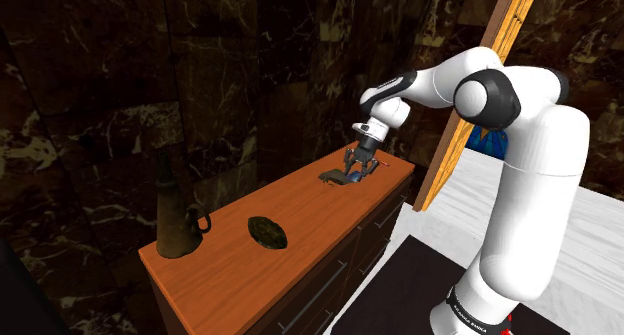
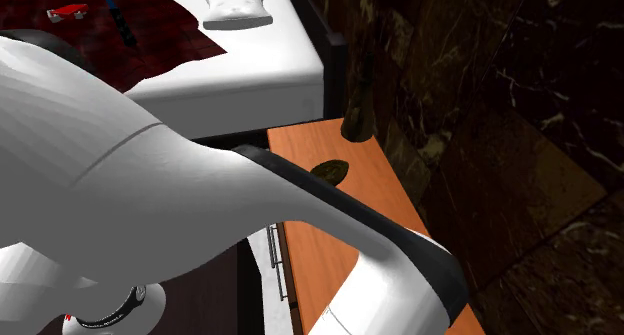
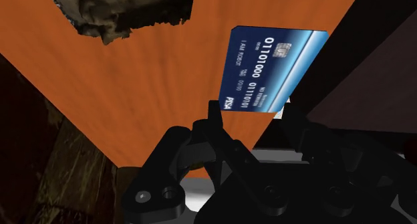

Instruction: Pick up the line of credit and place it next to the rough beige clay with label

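Note:
A blue credit card [image 3: 270, 67] with white digits sits between my two black fingertips, which press against its long edges at the near end. My gripper [image 3: 252, 112] is shut on it just above the orange wooden dresser top [image 3: 154, 102]. In the shoulder view the gripper [image 1: 358, 169] hangs over the far end of the dresser [image 1: 250, 273], with the card [image 1: 338, 175] seen as a small blue patch under it. A rough brownish lump [image 3: 127, 12] lies further along the top, also seen as a flat grey slab.
A tall dark jug [image 1: 176, 215] [image 2: 358, 113] stands at the dresser's other end, beyond the lump. A dark marble wall [image 1: 200, 73] runs behind the dresser. A slanted wooden beam [image 1: 478, 93] rises beside the arm. A white bed with a pillow [image 2: 235, 5] lies past the jug.

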`<state>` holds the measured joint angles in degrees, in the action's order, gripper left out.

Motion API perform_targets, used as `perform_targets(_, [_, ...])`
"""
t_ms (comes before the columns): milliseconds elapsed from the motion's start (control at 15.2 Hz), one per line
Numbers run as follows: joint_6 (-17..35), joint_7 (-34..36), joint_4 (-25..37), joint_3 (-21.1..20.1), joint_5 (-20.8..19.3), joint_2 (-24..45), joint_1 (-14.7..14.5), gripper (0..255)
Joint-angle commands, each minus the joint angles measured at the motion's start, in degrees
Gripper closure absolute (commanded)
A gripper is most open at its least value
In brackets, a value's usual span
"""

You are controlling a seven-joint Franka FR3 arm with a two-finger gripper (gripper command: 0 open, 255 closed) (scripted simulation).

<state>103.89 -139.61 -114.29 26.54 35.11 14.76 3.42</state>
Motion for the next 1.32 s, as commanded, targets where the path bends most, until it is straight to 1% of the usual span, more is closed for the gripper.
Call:
perform_targets(0, [0.8, -0.8, -0.3, -0.1, 0.5, 0.9, 0.1, 255])
perform_targets(792, [6.4, -6.0, -1.8, -1.6, 4.7, 7.4, 1.0, 255])
perform_targets(1254, [6.4, -6.0, -1.8, -1.6, 4.7, 7.4, 1.0, 255])
